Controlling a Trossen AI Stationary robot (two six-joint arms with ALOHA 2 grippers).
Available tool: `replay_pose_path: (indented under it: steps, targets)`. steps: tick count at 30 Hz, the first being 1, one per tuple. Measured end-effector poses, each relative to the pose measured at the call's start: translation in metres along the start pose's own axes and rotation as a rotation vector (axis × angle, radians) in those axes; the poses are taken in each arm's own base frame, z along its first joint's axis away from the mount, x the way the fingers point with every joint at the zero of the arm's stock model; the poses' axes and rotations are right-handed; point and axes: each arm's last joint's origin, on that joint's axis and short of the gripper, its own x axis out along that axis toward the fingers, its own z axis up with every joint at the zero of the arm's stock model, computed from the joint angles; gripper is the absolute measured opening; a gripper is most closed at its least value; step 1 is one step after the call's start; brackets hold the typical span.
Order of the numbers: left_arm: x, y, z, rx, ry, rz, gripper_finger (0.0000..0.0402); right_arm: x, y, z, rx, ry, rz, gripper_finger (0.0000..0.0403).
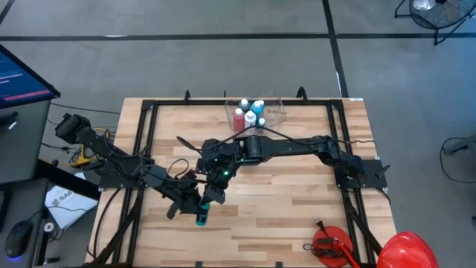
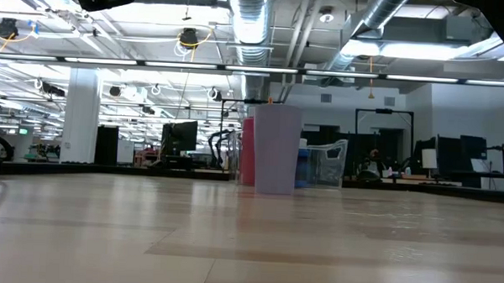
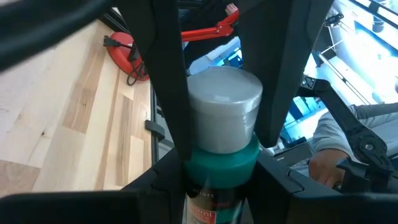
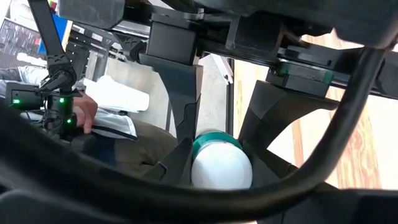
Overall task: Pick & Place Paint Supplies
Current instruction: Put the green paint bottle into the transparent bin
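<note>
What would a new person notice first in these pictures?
Most striking is the meeting of both arms near the table's front: the left gripper is shut on a teal bottle with a white cap, and the right gripper is closed on it too. At the far edge, a clear tub already holds several small bottles.

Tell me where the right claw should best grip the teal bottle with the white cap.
Probably on the white cap of the teal bottle, coming from the cap end: the left claw clamps the shoulder below, leaving the round cap to the right claw.
</note>
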Motion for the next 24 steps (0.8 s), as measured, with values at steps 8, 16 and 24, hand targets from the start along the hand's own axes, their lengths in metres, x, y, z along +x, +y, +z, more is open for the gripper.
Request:
replay_pose_path:
  steps: [8, 16, 24]
  targets:
    - [0.0, 0.0, 0.0, -0.045, 0.007, -0.005, 0.0185, 0.0, 0.0, -0.003, 0.015, 0.033, 0.01, 0.0109]
    - [0.0, 0.004, -0.003, -0.092, 0.037, 0.038, 0.0297, 0.0, -0.003, -0.008, 0.042, 0.079, -0.027, 0.0109]
    - [-0.001, 0.011, -0.008, -0.094, 0.088, 0.117, 0.033, -0.019, -0.016, -0.009, 0.084, 0.124, -0.101, 0.0109]
